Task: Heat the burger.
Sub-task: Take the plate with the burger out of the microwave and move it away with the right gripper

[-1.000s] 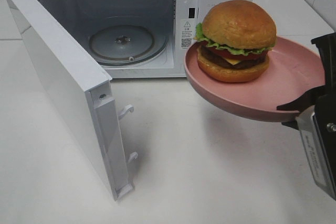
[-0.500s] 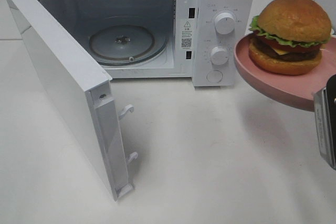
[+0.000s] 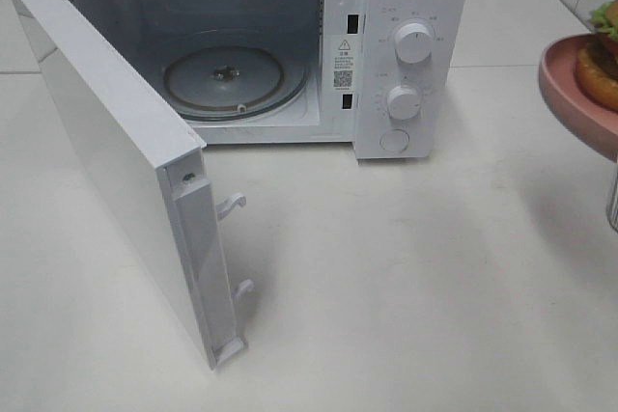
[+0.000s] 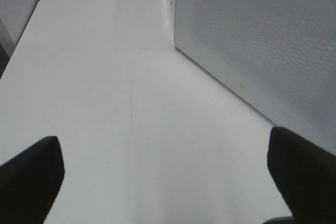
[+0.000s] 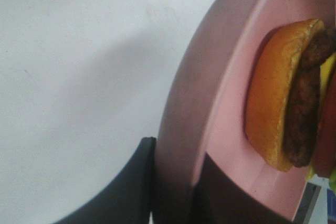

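Note:
The burger [image 3: 603,63] rides on a pink plate [image 3: 570,94] at the far right edge of the exterior view, held in the air, with only its left part showing. The right wrist view shows the burger [image 5: 286,111] with its bun, patty and cheese on the plate [image 5: 220,103]. My right gripper [image 5: 176,184] is shut on the plate's rim. The left gripper [image 4: 167,182] is open, its fingertips [image 4: 31,179] wide apart over bare table beside the microwave door.
The white microwave [image 3: 410,7] stands at the back with its door [image 3: 116,156] swung wide open toward the front left. A glass turntable [image 3: 227,79] lies inside. Two knobs [image 3: 415,42] sit on its right panel. The door's meshed panel [image 4: 262,40] fills the left wrist view's right side.
The plate with the burger has moved steadily right, away from the microwave opening, and is now almost out of the exterior view. The microwave and the left gripper have not moved.

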{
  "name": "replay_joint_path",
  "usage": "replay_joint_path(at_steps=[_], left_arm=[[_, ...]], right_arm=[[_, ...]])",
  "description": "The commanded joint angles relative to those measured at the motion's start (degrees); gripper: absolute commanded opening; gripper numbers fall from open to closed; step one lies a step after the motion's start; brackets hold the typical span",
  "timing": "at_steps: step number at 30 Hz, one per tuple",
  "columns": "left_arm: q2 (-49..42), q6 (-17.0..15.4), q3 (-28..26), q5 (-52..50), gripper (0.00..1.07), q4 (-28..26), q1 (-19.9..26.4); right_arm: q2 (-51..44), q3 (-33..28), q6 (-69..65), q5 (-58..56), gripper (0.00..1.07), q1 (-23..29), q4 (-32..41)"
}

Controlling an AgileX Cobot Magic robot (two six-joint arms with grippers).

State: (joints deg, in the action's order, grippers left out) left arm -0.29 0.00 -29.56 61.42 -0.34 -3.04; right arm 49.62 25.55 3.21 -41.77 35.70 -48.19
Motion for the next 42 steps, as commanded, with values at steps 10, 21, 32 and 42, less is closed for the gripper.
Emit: replay_joint_path(at_steps=[10, 21, 32, 42], left_arm=[[-0.23, -0.4, 0.0, 0.06, 0.98, -0.23, 0.11], [-0.23, -0.4, 0.0, 0.06, 0.98, -0.23, 0.11], [-0.23, -0.4, 0.0, 0.06, 0.98, -0.23, 0.11], [-0.23, -0.4, 0.0, 0.06, 0.98, -0.23, 0.11]], right_arm=[[11.57, 0.34, -24.41, -12.2, 0.05, -0.29, -7.79], [26.13, 0.86, -50.71, -13.01, 0.05, -0.29, -8.88], [40.28, 4.3, -64.86, -13.06, 0.08, -0.29, -10.54], [52.31, 8.08, -70.47, -13.06, 0.11, -0.29, -12.26]])
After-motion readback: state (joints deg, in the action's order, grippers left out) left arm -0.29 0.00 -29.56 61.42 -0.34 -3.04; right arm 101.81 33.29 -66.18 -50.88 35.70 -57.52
